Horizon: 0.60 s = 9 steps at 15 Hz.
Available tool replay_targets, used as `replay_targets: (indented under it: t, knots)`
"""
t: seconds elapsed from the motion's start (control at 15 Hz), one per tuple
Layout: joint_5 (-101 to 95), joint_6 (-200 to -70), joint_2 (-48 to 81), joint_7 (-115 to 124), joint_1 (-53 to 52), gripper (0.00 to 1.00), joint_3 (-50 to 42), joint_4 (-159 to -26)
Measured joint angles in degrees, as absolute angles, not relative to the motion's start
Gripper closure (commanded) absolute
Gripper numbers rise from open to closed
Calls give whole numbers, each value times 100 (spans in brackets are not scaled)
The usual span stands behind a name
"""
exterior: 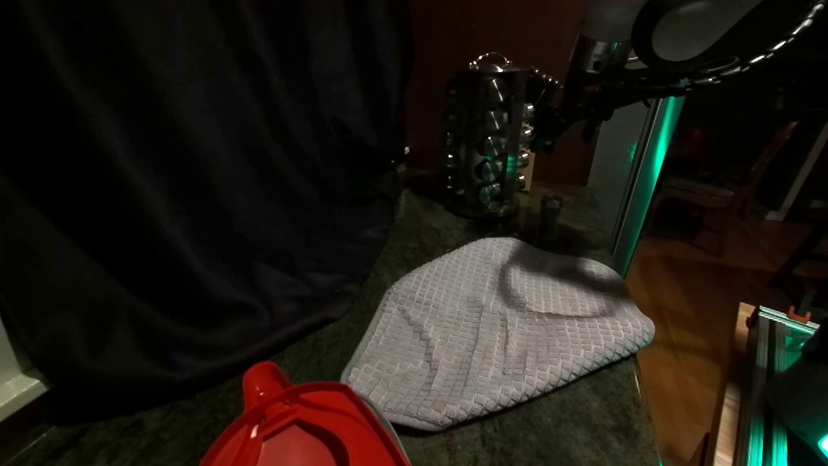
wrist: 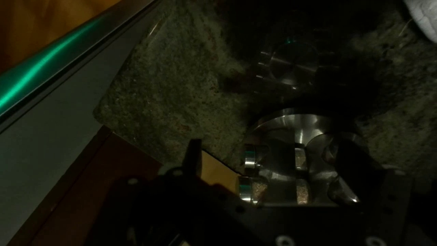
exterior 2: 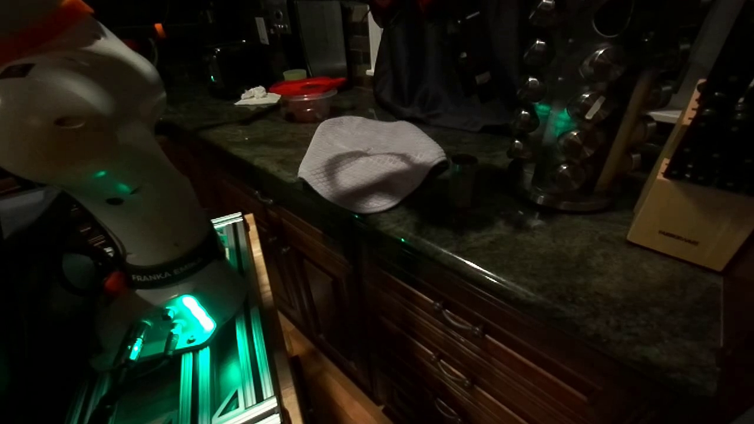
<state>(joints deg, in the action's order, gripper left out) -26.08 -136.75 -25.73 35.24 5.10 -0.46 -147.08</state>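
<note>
A: Which containers are here, and what is in them?

B: A round spice rack (exterior: pixel 493 145) stands on the dark stone counter (exterior 2: pixel 589 259), set back from the front edge toward the end corner, next to a wooden knife block (exterior 2: pixel 686 229) with black handles. Its jars (wrist: pixel 259 191) lie sideways with steel caps facing outward; in the wrist view, a few show tan, grainy contents. A small dark canister (exterior 2: pixel 463 179) stands upright between the rack and a pale, waffle-textured cloth (exterior 2: pixel 365 159) that reaches the front edge. Well away from that corner sits a clear tub (exterior 2: pixel 307 107) under a red lid (exterior 2: pixel 306 86).

A: What is hidden or hard to make out?

B: The room is very dim. Only a reddish tint shows inside the tub, and in an exterior view the lid (exterior: pixel 362 427) is cut off at the bottom. Whether the canister holds anything cannot be told. A black curtain (exterior: pixel 194 162) covers part of the counter's back edge.

A: And the jaws?

B: They are spread wide. In the wrist view, dark fingertips (wrist: pixel 193 155) show on either side of the rack's lower part, which lies farther down, between them. In an exterior view the jaws hang just beside the rack's upper half (exterior: pixel 495 90), too dark against it to tell whether they touch.
</note>
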Motion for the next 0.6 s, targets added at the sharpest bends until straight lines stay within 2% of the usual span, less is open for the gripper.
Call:
replay_targets:
  t: [0.6]
  knots:
    - [-2577, -13674, -2574, 2863, 806, 0, 75, -14696]
